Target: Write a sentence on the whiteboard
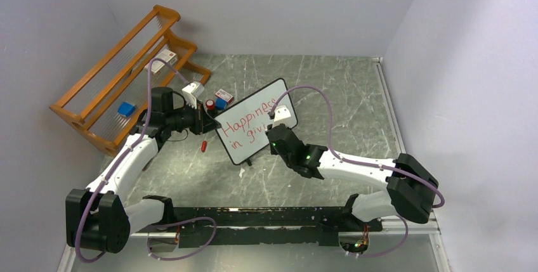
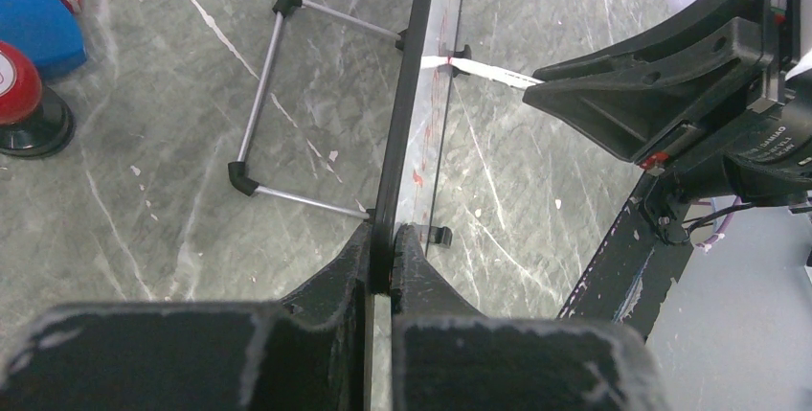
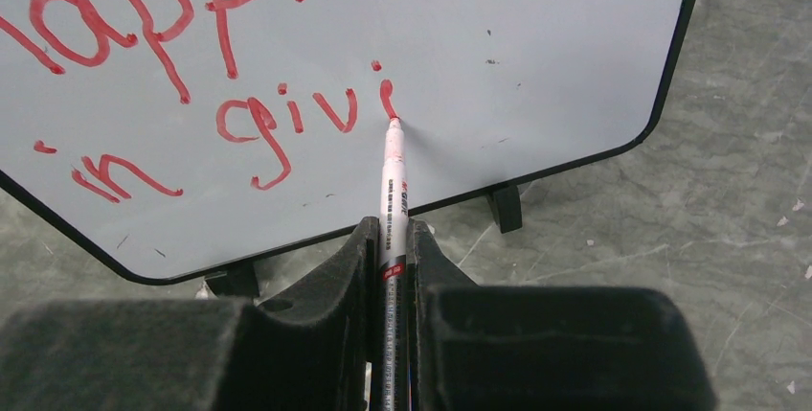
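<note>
The whiteboard [image 1: 252, 122] stands tilted at mid table on its black feet. The sentence [image 1: 246, 120] in red reads "Happiness" above "in givi"; it also shows in the right wrist view [image 3: 239, 66]. My left gripper [image 1: 209, 120] is shut on the whiteboard's left edge [image 2: 407, 124], which runs edge-on between its fingers [image 2: 421, 262]. My right gripper [image 1: 271, 136] is shut on a white marker [image 3: 392, 191]. The marker's red tip [image 3: 393, 122] touches the board just under the last stroke. In the left wrist view the marker [image 2: 488, 73] meets the board from the right.
A wooden rack [image 1: 120, 78] stands at the back left with a blue item [image 1: 126, 108] and a white box [image 1: 166, 58]. A red-topped jar [image 1: 209, 104], a blue cube [image 1: 220, 103] and a small box [image 1: 224, 94] sit behind the board. A red cap [image 1: 203, 146] lies on the table.
</note>
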